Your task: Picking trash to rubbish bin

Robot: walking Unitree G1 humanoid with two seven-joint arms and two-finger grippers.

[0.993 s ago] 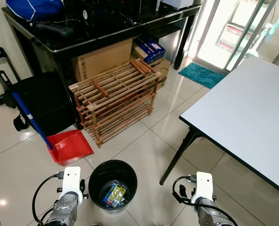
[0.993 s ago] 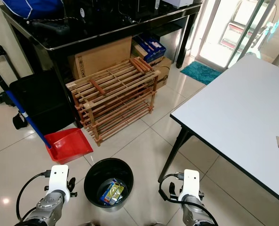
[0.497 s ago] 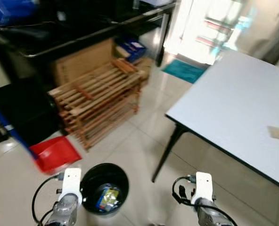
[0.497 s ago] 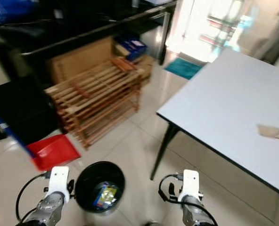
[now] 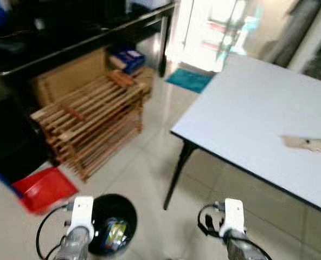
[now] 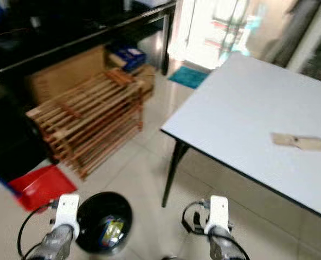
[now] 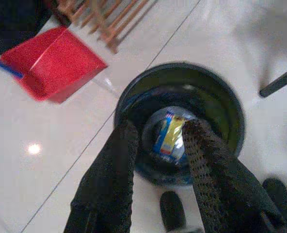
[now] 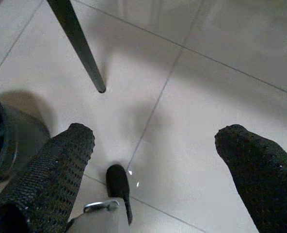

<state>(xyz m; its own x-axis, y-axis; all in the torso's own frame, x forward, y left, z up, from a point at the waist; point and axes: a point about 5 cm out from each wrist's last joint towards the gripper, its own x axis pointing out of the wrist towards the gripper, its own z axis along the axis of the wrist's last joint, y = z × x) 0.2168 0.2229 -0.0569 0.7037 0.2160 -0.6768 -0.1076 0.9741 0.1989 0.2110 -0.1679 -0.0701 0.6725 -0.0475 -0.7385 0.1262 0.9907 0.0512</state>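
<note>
1. Two end effectors are low at the near edge of the scene. The left end effector (image 7: 155, 145) hangs just above the black rubbish bin (image 5: 113, 230), its fingers parted and holding nothing.
2. The right end effector (image 8: 153, 150) hangs over the bare tiled floor (image 8: 192, 82), fingers spread wide and released, near the black leg (image 8: 78, 46) of the table (image 5: 258, 124).
3. Inside the bin lies a yellow and blue packet (image 7: 168, 136).
4. One flat brown piece of trash (image 6: 297, 142) lies on the white table, at the right side, well apart from both end effectors.
5. A red dustpan (image 5: 41, 187) is on the floor left of the bin, near it but not touching.
6. Behind the dustpan stands a wooden slatted rack (image 5: 87, 122), and right behind it are cardboard boxes (image 5: 68, 81) under a black desk (image 5: 95, 38).
7. A teal mat (image 5: 188, 80) lies far away by the bright door.
8. The head views are blurred.
</note>
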